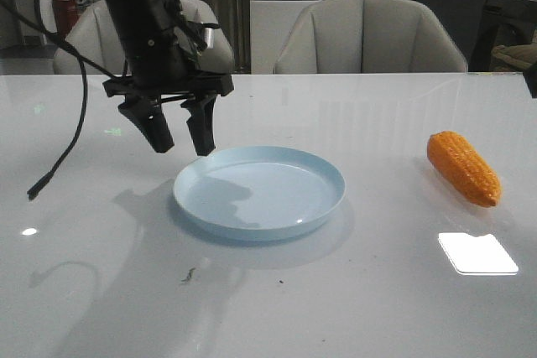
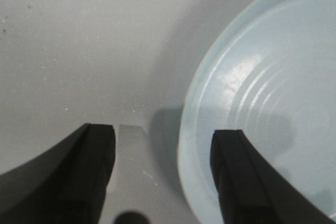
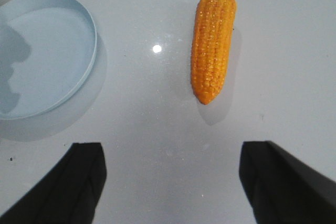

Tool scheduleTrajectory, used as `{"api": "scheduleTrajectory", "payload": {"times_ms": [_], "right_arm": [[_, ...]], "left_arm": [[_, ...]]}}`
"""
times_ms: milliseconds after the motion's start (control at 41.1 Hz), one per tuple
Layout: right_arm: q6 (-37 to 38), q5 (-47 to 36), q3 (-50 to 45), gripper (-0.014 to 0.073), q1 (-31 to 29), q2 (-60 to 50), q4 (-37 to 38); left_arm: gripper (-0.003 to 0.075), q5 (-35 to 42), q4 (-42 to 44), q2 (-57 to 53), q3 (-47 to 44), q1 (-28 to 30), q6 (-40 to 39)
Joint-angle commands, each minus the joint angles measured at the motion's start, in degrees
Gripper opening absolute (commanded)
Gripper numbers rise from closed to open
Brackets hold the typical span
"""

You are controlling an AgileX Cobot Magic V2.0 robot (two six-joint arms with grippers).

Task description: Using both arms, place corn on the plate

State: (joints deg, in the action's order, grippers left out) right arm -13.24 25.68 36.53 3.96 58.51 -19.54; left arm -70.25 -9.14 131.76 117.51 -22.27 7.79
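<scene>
We see the orange corn cob (image 1: 464,168) lying on the white table (image 1: 352,291) well to the right of the empty pale blue plate (image 1: 259,191), while our left gripper (image 1: 180,142) hangs spread over the plate's left rim and our right gripper (image 3: 170,182) stands spread, holding nothing, near the cob.

No readable text, labels or numbers anywhere.
</scene>
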Motion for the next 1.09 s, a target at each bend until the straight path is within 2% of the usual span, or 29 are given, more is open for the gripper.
{"api": "scheduleTrajectory", "payload": {"times_ms": [0,219,340,462,656,851,1069], "right_arm": [[-0.37,-3.04,1.61,0.0624,-0.15,-0.57,-0.75],[-0.37,-3.87,1.61,0.0624,-0.15,-0.57,-0.75],[-0.37,-3.87,1.61,0.0624,-0.15,-0.57,-0.75],[-0.37,-3.82,1.61,0.0624,-0.15,-0.57,-0.75],[-0.37,-3.82,1.61,0.0624,-0.15,-0.57,-0.43],[-0.37,-3.82,1.61,0.0624,-0.15,-0.57,-0.27],[-0.37,-4.06,1.61,0.0624,-0.15,-0.57,-0.26]], "left_arm": [[0.0454,-2.07,1.81,-5.9,4.57,0.25,-0.11],[0.0454,-0.03,7.36,-9.16,10.53,0.74,-0.74],[0.0454,3.18,8.14,-13.32,10.73,1.49,-0.74],[0.0454,6.72,8.45,-18.73,10.73,3.5,-0.74],[0.0454,7.89,10.0,-28.57,8.43,9.2,-0.74],[0.0454,15.44,10.0,-38.47,-5.52,15.23,-0.63],[0.0454,34.35,10.0,-54.75,-36.54,17.58,-0.55]]}}
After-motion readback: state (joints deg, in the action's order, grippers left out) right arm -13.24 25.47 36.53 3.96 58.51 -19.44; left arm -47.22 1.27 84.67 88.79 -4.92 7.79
